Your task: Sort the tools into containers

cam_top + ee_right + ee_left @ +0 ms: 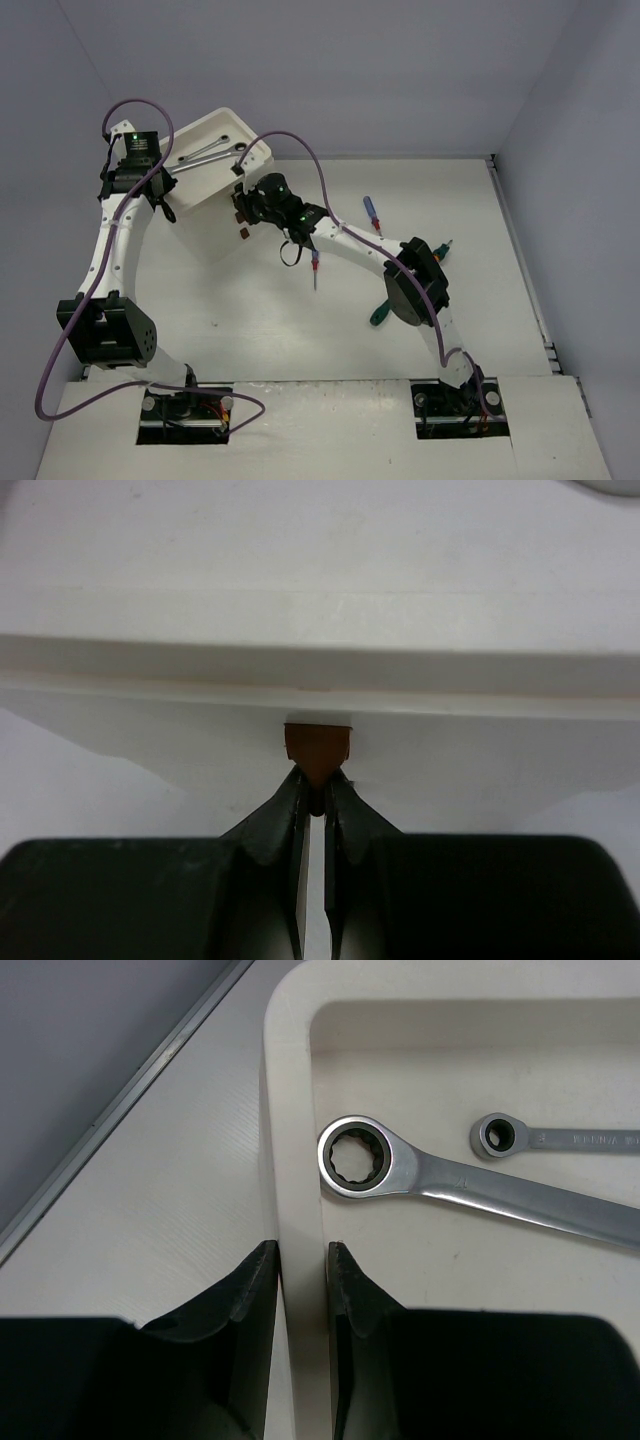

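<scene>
**A:** Top view. Shows the drawer box (203, 225) at ten o'clock on the table, with the left gripper (165, 203) at its nine o'clock side and the right gripper (243, 206) at its front face, toward four o'clock. Shows a blue-handled screwdriver (372, 214) lying loose at three o'clock of the box, well apart from it

**B:** Why hold the box twice?

**A:** Probably to brace it while a drawer is pulled. Left wrist view. Shows the left jaws barely parted and clamped across the rim of the tray (290, 1110), one finger outside, one inside. Shows a large ratchet wrench (450, 1182) and a small wrench (560, 1140) lying in the tray, at one to two o'clock of the fingers

**B:** And the right wrist view?

**A:** Shows the right jaws pinched tight on the lower edge of a brown handle tab (318, 742) at twelve o'clock, holding nothing else. Suggests a drawer about to be drawn open for a loose tool
</scene>
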`<state>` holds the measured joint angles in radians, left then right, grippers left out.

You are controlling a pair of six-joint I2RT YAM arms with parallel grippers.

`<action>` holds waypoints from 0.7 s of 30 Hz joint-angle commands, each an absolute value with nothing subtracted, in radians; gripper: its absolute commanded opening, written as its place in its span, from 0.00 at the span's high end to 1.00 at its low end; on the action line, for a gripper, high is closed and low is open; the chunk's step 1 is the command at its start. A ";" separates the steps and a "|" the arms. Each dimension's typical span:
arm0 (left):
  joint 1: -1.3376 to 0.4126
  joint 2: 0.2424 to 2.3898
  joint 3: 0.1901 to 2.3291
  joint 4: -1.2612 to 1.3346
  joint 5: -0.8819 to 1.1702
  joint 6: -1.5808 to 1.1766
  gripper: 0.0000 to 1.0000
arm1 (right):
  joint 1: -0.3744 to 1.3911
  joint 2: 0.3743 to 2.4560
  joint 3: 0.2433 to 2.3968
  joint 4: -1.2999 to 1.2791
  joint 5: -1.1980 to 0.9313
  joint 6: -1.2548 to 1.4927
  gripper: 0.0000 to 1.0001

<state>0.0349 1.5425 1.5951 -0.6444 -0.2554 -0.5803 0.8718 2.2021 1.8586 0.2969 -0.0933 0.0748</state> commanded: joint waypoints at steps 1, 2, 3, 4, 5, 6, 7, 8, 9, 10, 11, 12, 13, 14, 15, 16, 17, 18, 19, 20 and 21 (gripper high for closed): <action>-0.005 1.509 1.627 -0.750 -0.101 -0.607 1.00 | 0.880 2.015 1.752 0.384 -0.087 0.058 1.00; -0.005 1.510 1.629 -0.750 -0.103 -0.610 1.00 | 0.881 1.997 1.715 0.385 -0.088 0.058 1.00; -0.005 1.511 1.630 -0.750 -0.103 -0.613 1.00 | 0.882 1.962 1.678 0.385 -0.089 0.058 1.00; -0.005 1.513 1.632 -0.750 -0.103 -0.615 1.00 | 0.884 1.943 1.637 0.385 -0.090 0.060 1.00; -0.005 1.515 1.633 -0.750 -0.103 -0.617 1.00 | 0.886 1.927 1.603 0.385 -0.090 0.062 1.00; -0.005 1.515 1.635 -0.749 -0.104 -0.619 1.00 | 0.888 1.907 1.574 0.385 -0.091 0.064 1.00; -0.005 1.517 1.637 -0.749 -0.104 -0.622 1.00 | 0.890 1.880 1.548 0.385 -0.090 0.067 1.00; -0.005 1.519 1.639 -0.749 -0.104 -0.624 1.00 | 0.891 1.854 1.522 0.385 -0.089 0.069 1.00; -0.005 1.520 1.640 -0.749 -0.104 -0.625 1.00 | 0.892 1.836 1.496 0.386 -0.088 0.072 1.00; -0.005 1.520 1.643 -0.749 -0.105 -0.626 1.00 | 0.894 1.823 1.475 0.387 -0.087 0.077 1.00; -0.005 1.520 1.645 -0.749 -0.107 -0.626 1.00 | 0.895 1.809 1.455 0.388 -0.086 0.082 1.00; -0.005 1.520 1.645 -0.749 -0.109 -0.627 1.00 | 0.897 1.792 1.431 0.387 -0.086 0.083 1.00; -0.005 1.520 1.646 -0.749 -0.111 -0.628 1.00 | 0.900 1.775 1.408 0.386 -0.085 0.086 1.00; -0.005 1.520 1.647 -0.749 -0.111 -0.629 1.00 | 0.903 1.760 1.388 0.386 -0.084 0.090 1.00; -0.005 1.520 1.647 -0.749 -0.113 -0.630 1.00 | 0.906 1.747 1.369 0.385 -0.083 0.094 1.00; -0.005 1.521 1.647 -0.749 -0.115 -0.630 1.00 | 0.908 1.737 1.355 0.385 -0.082 0.098 1.00; -0.005 1.522 1.647 -0.749 -0.116 -0.630 1.00 | 0.909 1.727 1.340 0.385 -0.081 0.102 1.00; -0.005 1.522 1.647 -0.747 -0.117 -0.632 1.00 | 0.911 1.722 1.334 0.386 -0.080 0.108 1.00; -0.005 1.522 1.647 -0.748 -0.117 -0.632 1.00 | 0.911 1.717 1.325 0.386 -0.080 0.115 0.96; -0.005 1.522 1.648 -0.748 -0.117 -0.632 1.00 | 0.911 1.712 1.319 0.385 -0.078 0.122 0.91; -0.005 1.522 1.649 -0.747 -0.119 -0.631 1.00 | 0.911 1.708 1.315 0.385 -0.075 0.128 0.84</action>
<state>0.0339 1.5429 1.6083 -0.6745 -0.2546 -0.6059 0.8979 1.7925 1.3291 0.3296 -0.0907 0.0937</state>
